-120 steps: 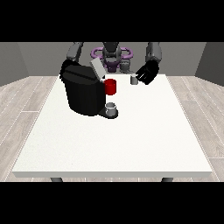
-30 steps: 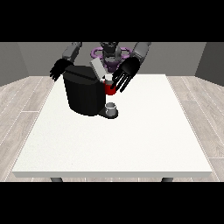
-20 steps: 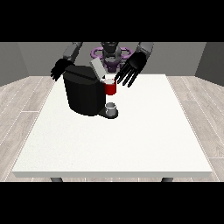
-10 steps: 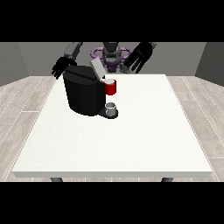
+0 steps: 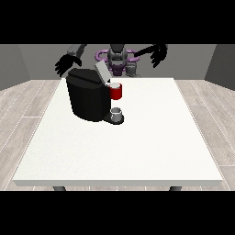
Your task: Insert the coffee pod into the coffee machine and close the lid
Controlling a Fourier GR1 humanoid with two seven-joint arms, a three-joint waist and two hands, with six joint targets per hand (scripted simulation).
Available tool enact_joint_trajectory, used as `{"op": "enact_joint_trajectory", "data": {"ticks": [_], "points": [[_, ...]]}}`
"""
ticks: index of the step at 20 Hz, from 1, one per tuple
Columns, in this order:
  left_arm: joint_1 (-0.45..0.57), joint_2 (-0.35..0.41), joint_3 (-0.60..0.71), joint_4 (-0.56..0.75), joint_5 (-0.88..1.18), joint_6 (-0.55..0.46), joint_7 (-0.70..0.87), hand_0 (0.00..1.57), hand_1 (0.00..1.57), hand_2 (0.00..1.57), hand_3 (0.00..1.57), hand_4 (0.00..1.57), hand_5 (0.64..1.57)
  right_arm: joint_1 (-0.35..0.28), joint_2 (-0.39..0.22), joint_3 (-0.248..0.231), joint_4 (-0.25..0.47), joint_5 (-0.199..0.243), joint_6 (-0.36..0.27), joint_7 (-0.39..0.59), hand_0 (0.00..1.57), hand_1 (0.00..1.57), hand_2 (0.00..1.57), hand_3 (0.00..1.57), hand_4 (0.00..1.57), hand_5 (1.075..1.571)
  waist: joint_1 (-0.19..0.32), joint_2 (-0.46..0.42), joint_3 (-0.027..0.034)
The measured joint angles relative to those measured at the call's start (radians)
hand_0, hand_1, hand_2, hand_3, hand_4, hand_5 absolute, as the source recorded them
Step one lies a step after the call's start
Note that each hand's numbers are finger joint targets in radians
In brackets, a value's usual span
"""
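Observation:
A black coffee machine (image 5: 87, 98) stands on the white table (image 5: 137, 147) left of centre. Its grey lid (image 5: 102, 71) stands tilted up at the top. At the machine's red front part (image 5: 116, 92) a small pale pod shows on top. A grey cup (image 5: 117, 113) sits on the machine's base. The hand at the view's right (image 5: 159, 54) is raised high above the table's far edge, fingers spread and holding nothing. The hand at the view's left (image 5: 67, 63) hovers behind the machine's top left, fingers hanging relaxed.
Wooden floor surrounds the table.
The hand at the view's right drew back from the machine's red front and rose up to the right. The lid stays up. The other hand barely moved.

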Motion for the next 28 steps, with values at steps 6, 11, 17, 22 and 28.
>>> {"op": "enact_joint_trajectory", "data": {"ticks": [6, 11, 17, 22, 28], "points": [[0.152, -0.056, 0.045, -0.024, 0.088, -0.013, -0.017, 0.0, 0.0, 0.0, 0.0, 0.0, 1.571, 0.064, -0.028, 0.032, -0.052, 0.023, 0.034, 0.007, 0.0, 0.0, 0.0, 0.0, 0.35, 1.571, 0.038, -0.102, 0.0], [0.232, -0.062, 0.07, -0.043, 0.145, -0.047, -0.013, 0.0, 0.0, 0.0, 0.0, 0.0, 1.571, 0.021, -0.058, 0.067, -0.133, 0.017, 0.085, 0.074, 0.0, 0.0, 0.0, 0.0, 0.0, 1.571, 0.06, -0.138, 0.0], [0.302, -0.121, 0.058, -0.101, 0.204, -0.071, 0.01, 0.0, 0.0, 0.0, 0.0, 0.0, 1.571, -0.059, -0.092, 0.07, -0.18, 0.006, 0.117, 0.137, 0.0, 0.0, 0.0, 0.0, 0.0, 1.571, 0.122, -0.153, 0.0003], [0.357, -0.142, 0.036, -0.188, 0.238, -0.084, 0.019, 0.0, 0.0, 0.0, 0.0, 0.22, 1.571, -0.106, -0.112, 0.088, -0.194, 0.007, 0.159, 0.157, 0.0, 0.0, 0.0, 0.0, 0.14, 1.571, 0.156, -0.128, 0.0004], [0.425, -0.147, 0.012, -0.308, 0.278, -0.075, 0.054, 0.0, 0.0, 0.0, 0.0, 0.0, 1.571, -0.154, -0.098, 0.142, -0.229, 0.038, 0.186, 0.183, 0.0, 0.0, 0.0, 0.0, 0.0, 1.571, 0.151, -0.087, 0.0005]]}}
